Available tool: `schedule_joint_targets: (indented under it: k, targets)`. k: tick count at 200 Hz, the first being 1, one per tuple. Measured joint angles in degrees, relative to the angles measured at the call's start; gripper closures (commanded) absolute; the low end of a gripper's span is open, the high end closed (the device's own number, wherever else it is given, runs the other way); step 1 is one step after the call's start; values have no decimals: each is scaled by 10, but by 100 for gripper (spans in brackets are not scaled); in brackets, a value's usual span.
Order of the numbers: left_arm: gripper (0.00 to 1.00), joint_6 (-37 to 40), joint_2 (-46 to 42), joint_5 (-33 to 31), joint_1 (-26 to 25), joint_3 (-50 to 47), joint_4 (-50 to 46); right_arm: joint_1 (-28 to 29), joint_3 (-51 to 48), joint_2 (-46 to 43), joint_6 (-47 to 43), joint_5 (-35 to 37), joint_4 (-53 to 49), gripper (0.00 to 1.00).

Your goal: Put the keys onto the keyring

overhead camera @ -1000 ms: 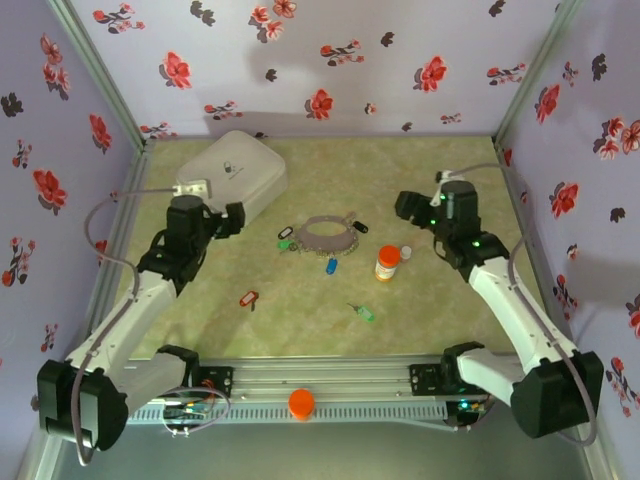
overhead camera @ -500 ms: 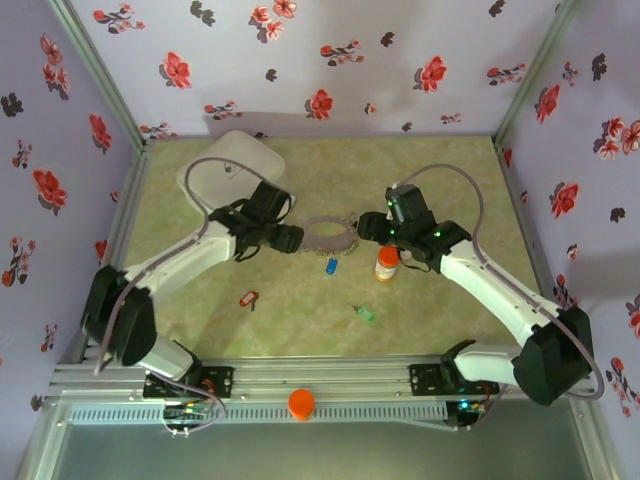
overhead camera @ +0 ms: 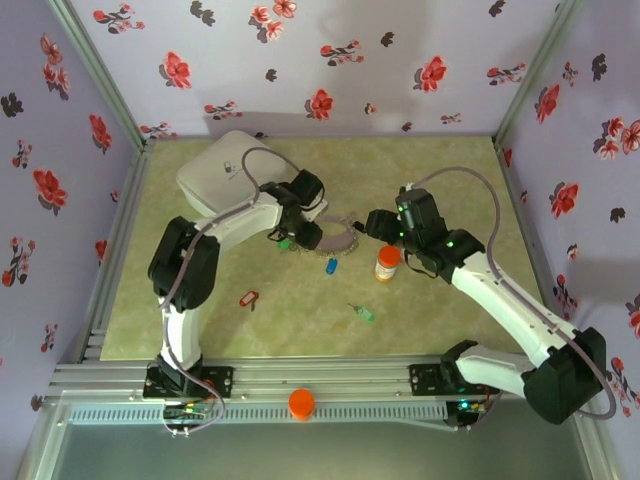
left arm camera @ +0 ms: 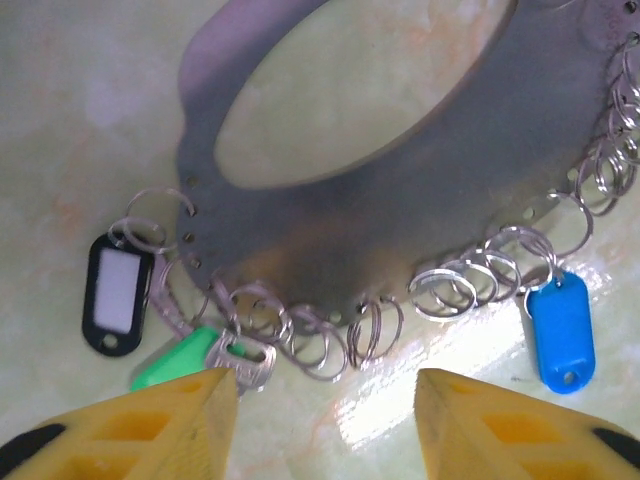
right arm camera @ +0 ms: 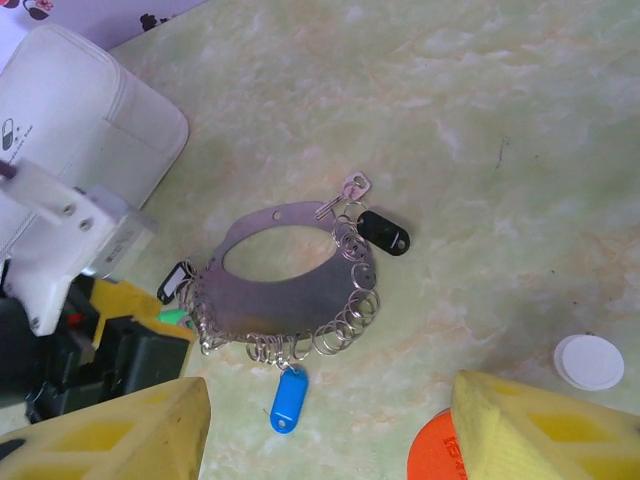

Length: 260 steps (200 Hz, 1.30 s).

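Keyring [left arm camera: 400, 200] lies flat on table [overhead camera: 450, 300], its left rim just beyond left jaws, which stand part-open w/ nothing between. Green-tag key [left arm camera: 175, 360] is just beside one tip. Right jaws are wide and empty above ring's right side. Orange bottle [overhead camera: 387, 262] stands near-right of ring, white box [overhead camera: 230, 175] far-left, red-tag key [overhead camera: 248, 298] loose nearer. 1 s ago both arms were out at the sides; now both are at ring.

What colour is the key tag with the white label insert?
Black; the tag shows best in the left wrist view.
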Motion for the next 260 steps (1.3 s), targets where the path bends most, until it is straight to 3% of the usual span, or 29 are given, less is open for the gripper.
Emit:
schedule_joint_targets:
  k: [20,48,104,140,260]
  targets:
    - [64,2,32,3,0,30,-7,0,-5,-1,0,1,0,34]
    - [69,4,56,5,0,46,-8,0,-8,-1,5,2,0,33]
    - [70,4,81,23,0,57,-20,0,-11,-1,10,3,6,33]
    - [77,6,81,31,0,57,-23,0,-11,-1,10,3,9,33]
    - [85,6,90,15,0,56,-25,-1,-21,-1,14,3,13,33]
